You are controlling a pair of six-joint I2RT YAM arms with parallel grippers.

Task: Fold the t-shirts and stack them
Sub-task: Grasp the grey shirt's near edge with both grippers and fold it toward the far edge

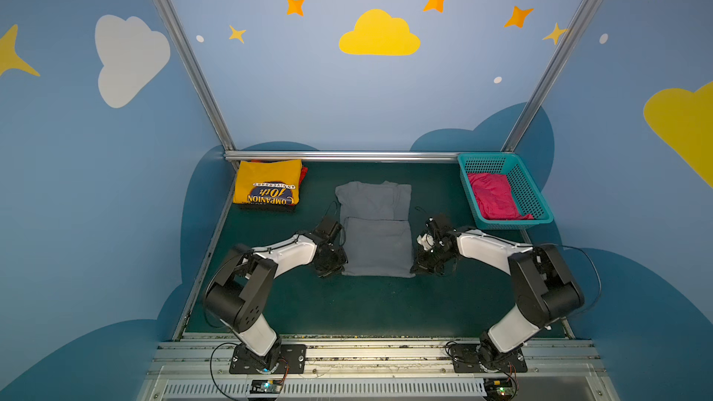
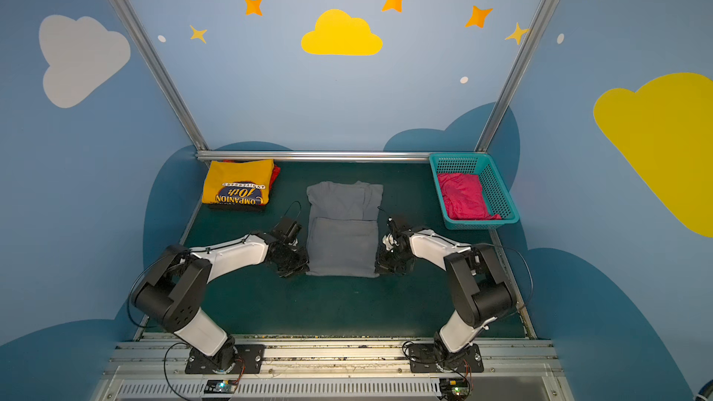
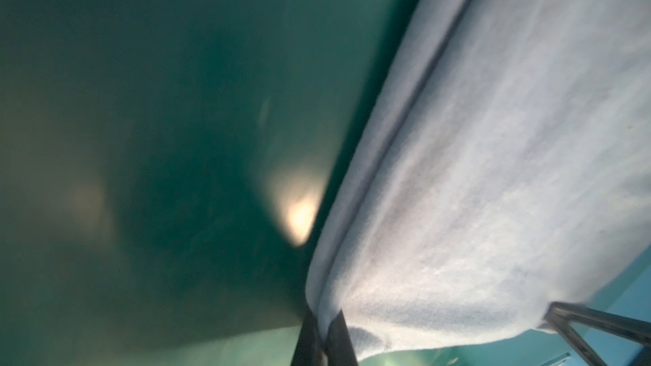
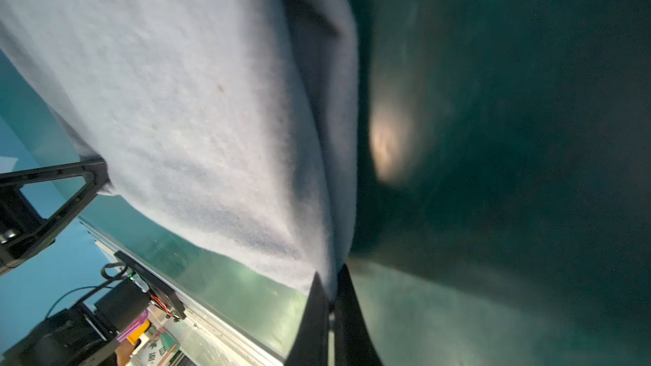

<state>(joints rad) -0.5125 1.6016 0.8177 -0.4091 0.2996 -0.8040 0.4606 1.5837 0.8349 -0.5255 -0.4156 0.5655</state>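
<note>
Top views both show a dark green table [image 1: 347, 302] inside a booth with blue walls painted with clouds and stars. A grey t-shirt [image 1: 376, 233] [image 2: 343, 233] lies flat in the middle of the table, folded into a long rectangle that runs from near to far. Its near half carries a second layer of cloth, and that layer's edge crosses the shirt about halfway along.

The left gripper [image 1: 338, 271] sits at the shirt's near left corner, and the right gripper [image 1: 414, 270] sits at its near right corner. In the left wrist view, the left gripper [image 3: 322, 322] has its two dark fingers pressed close together with the grey cloth's corner pinched between them. In the right wrist view, the right gripper [image 4: 331, 297] is clamped on the opposite corner in the same way. Each wrist view also shows the other gripper at the far end of the same cloth edge.

A yellow t-shirt [image 1: 268, 187] lies folded in the far left corner of the table, its navy print facing up. A strip of red cloth [image 1: 304, 173] shows beneath it on its right side. A teal perforated basket [image 1: 486, 156] stands in the far right corner. A pink t-shirt [image 1: 494, 196] lies crumpled inside the basket, well apart from the grey one.
</note>
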